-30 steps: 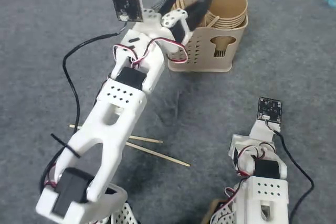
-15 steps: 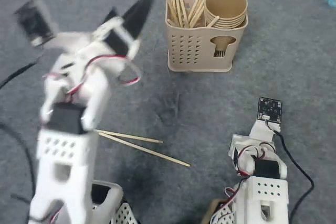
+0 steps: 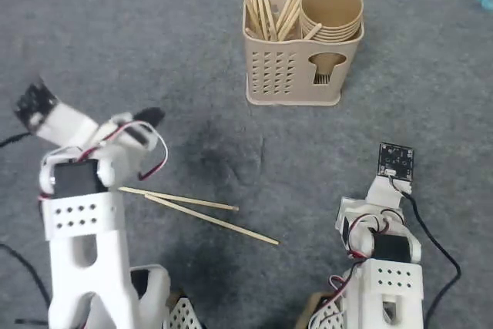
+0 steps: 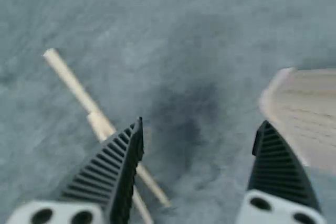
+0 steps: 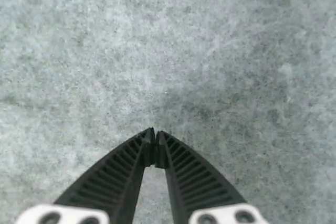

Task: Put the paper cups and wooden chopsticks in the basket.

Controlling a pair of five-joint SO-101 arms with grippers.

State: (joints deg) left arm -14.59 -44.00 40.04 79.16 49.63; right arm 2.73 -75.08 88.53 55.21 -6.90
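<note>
Grey felt-covered table (image 3: 400, 90). A beige basket (image 3: 289, 75) stands upright near the far edge. Two loose wooden chopsticks (image 3: 212, 220) lie flat near the arms, close together at a narrow angle, well apart from the basket.

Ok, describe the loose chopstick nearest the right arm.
Find the beige basket at the mat's far side, then look nearer the arms, where two sticks lie loose. It is the chopstick closest to the arm bases; unlike the other chopstick, its tip reaches furthest toward the right arm.
</note>
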